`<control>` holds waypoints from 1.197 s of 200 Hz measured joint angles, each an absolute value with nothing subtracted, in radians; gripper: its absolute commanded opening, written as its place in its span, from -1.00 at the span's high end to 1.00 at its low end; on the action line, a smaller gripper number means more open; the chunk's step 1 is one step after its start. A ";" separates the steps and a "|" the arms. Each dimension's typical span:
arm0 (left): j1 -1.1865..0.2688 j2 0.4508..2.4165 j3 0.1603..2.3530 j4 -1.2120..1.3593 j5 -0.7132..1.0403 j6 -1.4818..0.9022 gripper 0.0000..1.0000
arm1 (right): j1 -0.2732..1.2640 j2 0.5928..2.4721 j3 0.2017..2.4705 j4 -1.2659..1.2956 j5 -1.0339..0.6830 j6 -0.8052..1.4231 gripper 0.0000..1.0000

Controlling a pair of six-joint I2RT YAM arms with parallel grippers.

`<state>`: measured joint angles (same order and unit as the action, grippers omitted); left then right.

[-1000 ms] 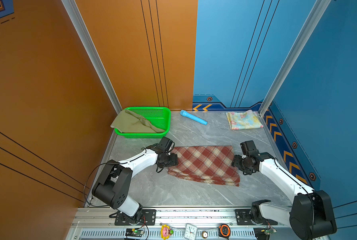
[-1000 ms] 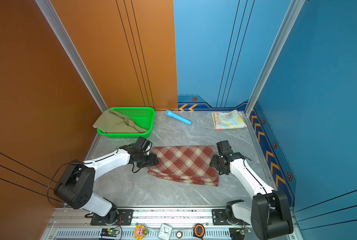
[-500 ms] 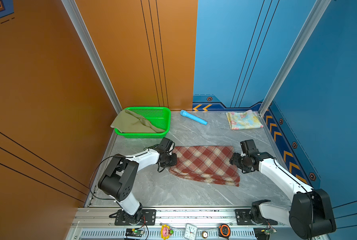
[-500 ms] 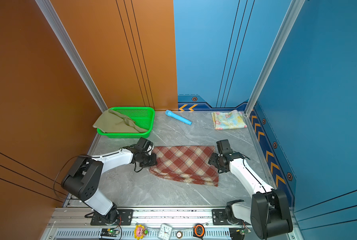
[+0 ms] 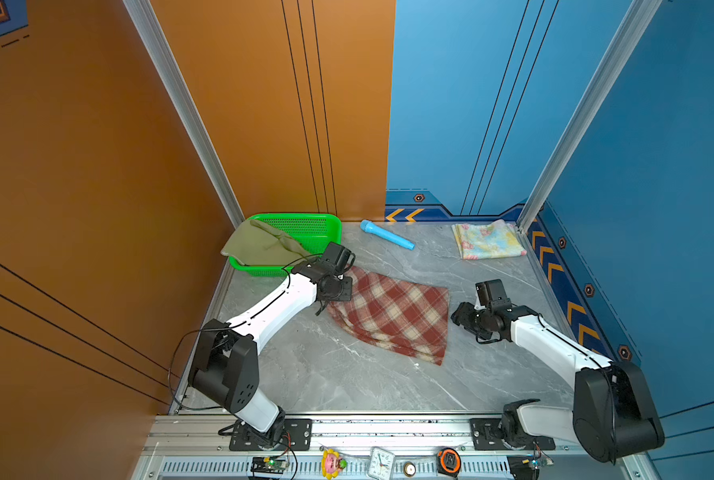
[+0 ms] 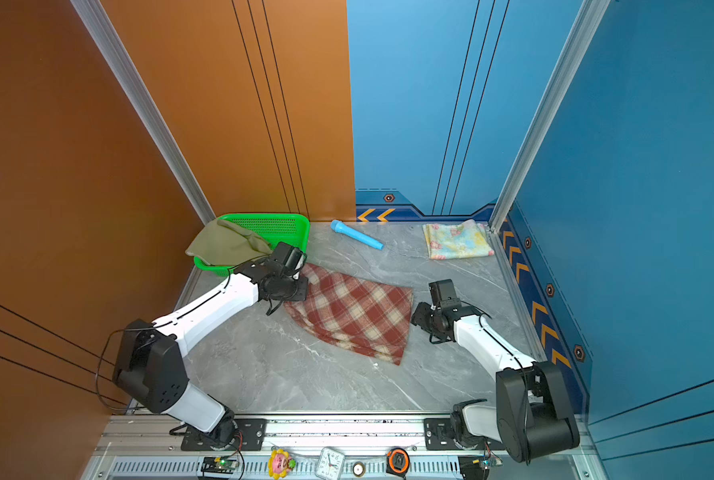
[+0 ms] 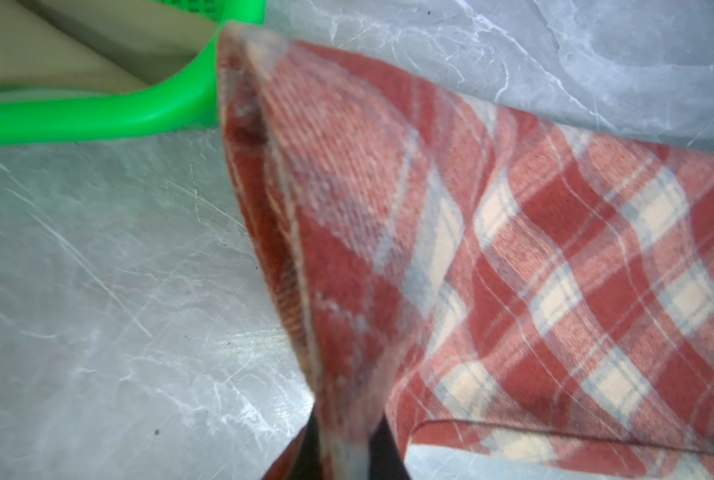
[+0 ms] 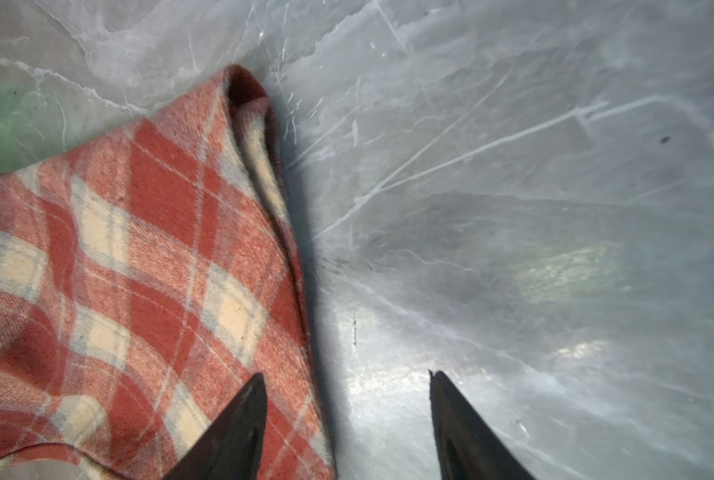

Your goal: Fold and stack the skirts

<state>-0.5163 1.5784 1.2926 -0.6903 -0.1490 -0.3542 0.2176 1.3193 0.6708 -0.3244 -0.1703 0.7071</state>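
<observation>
The red-and-cream plaid skirt (image 5: 392,318) lies folded mid-table, its left corner raised. My left gripper (image 7: 347,432) is shut on that corner, with cloth pinched between the dark fingers. My right gripper (image 8: 345,374) is open at the skirt's right edge (image 8: 288,249), one finger (image 8: 238,424) over the cloth and the other over bare table. The olive-green skirt (image 5: 259,247) drapes over the green basket (image 5: 322,224). The floral pastel skirt (image 5: 488,241) lies folded at the back right corner.
A light-blue tube (image 5: 386,235) lies at the back between basket and floral skirt. Orange and blue walls close in the left, back and right. A metal rail (image 5: 388,428) with small trinkets runs along the front.
My left gripper has shut on the plaid skirt's left corner and drawn it up and back toward the basket. The skirt now lies skewed. My right gripper's jaws have narrowed slightly.
</observation>
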 measured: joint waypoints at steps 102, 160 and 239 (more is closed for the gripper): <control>-0.892 1.804 1.603 -0.888 -0.483 -0.251 1.00 | 0.370 1.496 0.575 0.091 -0.184 0.929 0.57; -0.998 2.003 1.794 -0.938 -0.493 -0.247 1.00 | 0.457 1.576 0.565 0.277 -0.146 1.035 0.63; -1.020 2.097 1.869 -0.949 -0.398 -0.274 1.00 | 0.435 1.536 0.466 0.463 -0.147 1.098 -0.14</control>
<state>-1.0199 2.0968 1.8694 -0.9493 -0.3985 -0.2741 0.4351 1.5360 0.4664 0.4625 -0.1474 1.0977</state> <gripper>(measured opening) 0.088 0.548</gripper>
